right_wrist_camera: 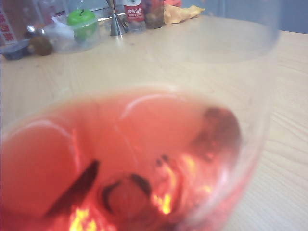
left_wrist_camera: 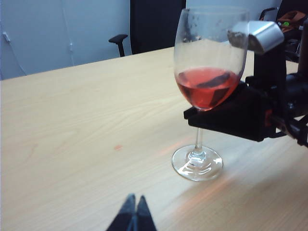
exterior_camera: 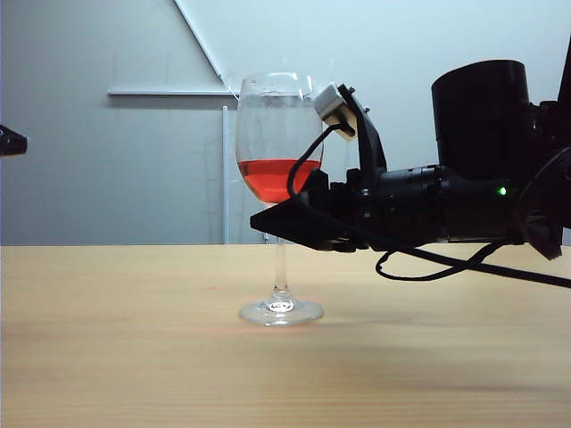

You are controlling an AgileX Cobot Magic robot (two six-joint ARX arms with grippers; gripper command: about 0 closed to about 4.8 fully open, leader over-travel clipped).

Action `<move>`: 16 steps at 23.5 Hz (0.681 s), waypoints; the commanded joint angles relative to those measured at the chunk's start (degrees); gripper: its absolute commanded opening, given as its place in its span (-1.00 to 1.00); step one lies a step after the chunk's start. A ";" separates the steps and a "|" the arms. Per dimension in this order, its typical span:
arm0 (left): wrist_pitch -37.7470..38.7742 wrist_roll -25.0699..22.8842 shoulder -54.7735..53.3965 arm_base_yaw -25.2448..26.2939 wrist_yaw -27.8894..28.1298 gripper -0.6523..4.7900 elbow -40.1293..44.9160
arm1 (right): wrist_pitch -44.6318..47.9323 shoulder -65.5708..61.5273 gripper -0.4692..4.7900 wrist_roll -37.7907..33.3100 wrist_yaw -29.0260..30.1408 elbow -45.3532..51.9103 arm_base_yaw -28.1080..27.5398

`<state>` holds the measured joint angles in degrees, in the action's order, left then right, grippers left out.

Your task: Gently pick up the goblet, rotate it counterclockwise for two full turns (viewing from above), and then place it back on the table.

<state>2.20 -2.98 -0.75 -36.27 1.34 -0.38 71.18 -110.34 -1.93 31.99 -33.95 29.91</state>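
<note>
Now right hand (exterior_camera: pixel 284 225) at goblet (exterior_camera: pixel 278 134) stem; left hand (left_wrist_camera: pixel 134 216) closed, apart.

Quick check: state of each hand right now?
Left hand: shut, empty, parked away from the glass.
Right hand: around the glass at the base of the bowl; whether it already grips cannot be told.

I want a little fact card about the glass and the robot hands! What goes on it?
glass: goblet, upright, foot on the table
drink: red liquid, low in the bowl
right gripper: at the base of the bowl, around the top of the stem
lifted yet: no
left gripper: shut, well above the table, apart from the goblet
far edge of table: green apple, bottles, small items
</note>
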 commanded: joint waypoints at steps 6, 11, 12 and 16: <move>-0.57 0.00 0.24 -0.04 -0.07 -0.78 -0.13 | 2.99 0.15 -0.84 -3.21 -0.17 -0.26 0.11; -0.57 0.00 0.42 -0.04 -0.09 -0.78 -0.13 | 5.01 0.20 -0.84 -10.84 -1.05 -0.26 0.04; -0.55 0.00 0.42 -0.04 -0.07 -0.78 -0.13 | 5.90 0.20 -0.84 -14.08 -1.05 -0.26 -0.02; -0.55 0.00 0.42 -0.04 -0.09 -0.78 -0.13 | 6.51 1.42 -0.84 -23.19 -2.38 -0.52 -0.11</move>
<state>2.33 -2.98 -0.32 -36.27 1.34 -0.36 74.91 -110.10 -22.44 30.00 -33.91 29.82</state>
